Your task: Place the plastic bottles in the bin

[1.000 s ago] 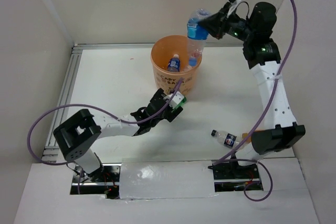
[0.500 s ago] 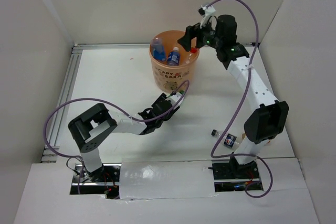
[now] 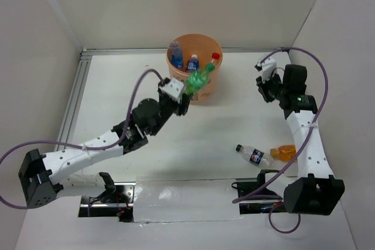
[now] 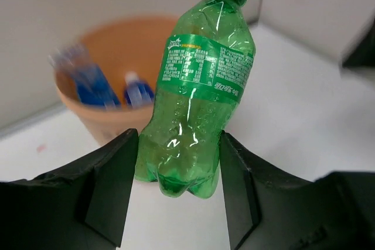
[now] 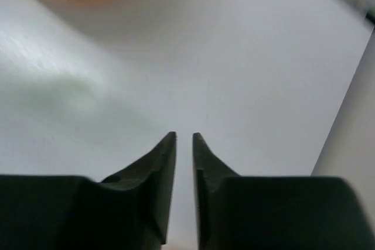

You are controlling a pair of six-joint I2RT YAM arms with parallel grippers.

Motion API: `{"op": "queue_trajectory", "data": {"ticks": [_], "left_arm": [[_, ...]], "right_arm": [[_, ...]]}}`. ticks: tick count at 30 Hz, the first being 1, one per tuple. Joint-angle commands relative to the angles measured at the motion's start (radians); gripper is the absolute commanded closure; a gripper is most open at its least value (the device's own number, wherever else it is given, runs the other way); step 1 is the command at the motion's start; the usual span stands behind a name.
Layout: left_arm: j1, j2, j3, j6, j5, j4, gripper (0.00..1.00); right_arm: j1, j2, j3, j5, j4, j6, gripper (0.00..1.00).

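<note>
A white table (image 3: pixel 117 86) is enclosed by plain off-white panels: a back wall (image 3: pixel 176 4), a left wall (image 3: pixel 35 57) and a right wall (image 3: pixel 345 39). An aluminium rail (image 3: pixel 73 103) is fitted along the table's left and back edges. A silver strip (image 3: pixel 181 200) is fixed across the near board. Even lighting and soft shadows are noted.

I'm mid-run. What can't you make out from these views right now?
- Bin floor: in the top view its wall and the bottles inside hide it, and the left wrist view is blurred there.
- Bottle count inside: the green bottle in the left gripper overlaps the rim.
- Orange bottle: the right arm covers one end in the top view.
- Right wrist view: the bin is blurred and cut off by the top edge.
</note>
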Motion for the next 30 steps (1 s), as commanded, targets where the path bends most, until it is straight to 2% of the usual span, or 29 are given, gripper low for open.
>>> {"op": "queue_trajectory", "data": {"ticks": [1,2,3,5,6,7,9,10,12,14,15,16,18,20,23,25,28,30], "left_arm": [[0.082,0.071,0.202,0.001,0.036,0.120,1.00],[0.101,0.155,0.245,0.001,0.018,0.147,1.00],[0.120,0.205,0.290,-0.009,-0.004,0.178,1.00],[0.178,0.363,0.438,-0.054,-0.064,0.168,0.99],[0.207,0.416,0.489,-0.098,-0.079,0.142,0.94],[0.220,0.468,0.591,-0.117,-0.094,0.122,0.89],[0.252,0.614,0.693,-0.169,-0.139,0.067,0.78],[0.261,0.657,0.795,-0.186,-0.139,-0.031,0.64],[0.273,0.714,0.853,-0.213,-0.125,-0.096,0.45],[0.283,0.727,0.830,-0.213,-0.105,-0.076,0.26],[0.283,0.714,0.820,-0.201,-0.096,-0.076,0.12],[0.283,0.705,0.819,-0.187,-0.083,-0.076,0.06],[0.266,0.671,0.830,-0.163,-0.069,-0.104,0.01],[0.211,0.632,0.812,-0.091,-0.058,-0.131,0.01],[0.125,0.523,0.739,-0.078,0.009,-0.232,0.01],[0.096,0.439,0.679,-0.143,0.112,-0.288,0.01],[0.065,0.380,0.545,-0.339,0.291,-0.378,0.01],[0.041,0.357,0.455,-0.460,0.347,-0.404,0.04]], "right_arm": [[-0.069,-0.001,-0.093,0.175,-0.134,-0.186,0.71],[-0.084,-0.001,-0.106,0.203,-0.134,-0.214,0.62],[-0.102,-0.001,-0.115,0.235,-0.134,-0.214,0.42],[-0.176,-0.001,-0.115,0.235,-0.183,-0.272,0.32],[-0.199,-0.001,-0.106,0.225,-0.197,-0.288,0.23],[-0.245,-0.001,-0.092,0.215,-0.223,-0.305,0.18],[-0.285,-0.001,-0.069,0.192,-0.260,-0.378,0.07],[-0.325,-0.011,-0.069,0.183,-0.305,-0.410,0.00],[-0.360,-0.022,-0.041,0.162,-0.365,-0.514,0.00],[-0.423,-0.031,-0.014,0.120,-0.446,-0.603,0.00],[-0.445,-0.047,-0.014,0.103,-0.479,-0.722,0.00],[-0.461,-0.047,-0.014,0.094,-0.514,-0.778,0.00],[-0.472,-0.056,-0.003,0.094,-0.632,-0.919,0.00],[-0.482,-0.056,-0.015,0.103,-0.733,-0.985,0.00],[-0.482,-0.099,-0.119,0.160,-0.734,-1.091,0.03],[-0.482,-0.110,-0.181,0.194,-0.709,-1.169,0.04],[-0.482,-0.119,-0.253,0.224,-0.674,-1.233,0.04],[-0.482,-0.090,-0.285,0.224,-0.650,-1.254,0.04]]}}
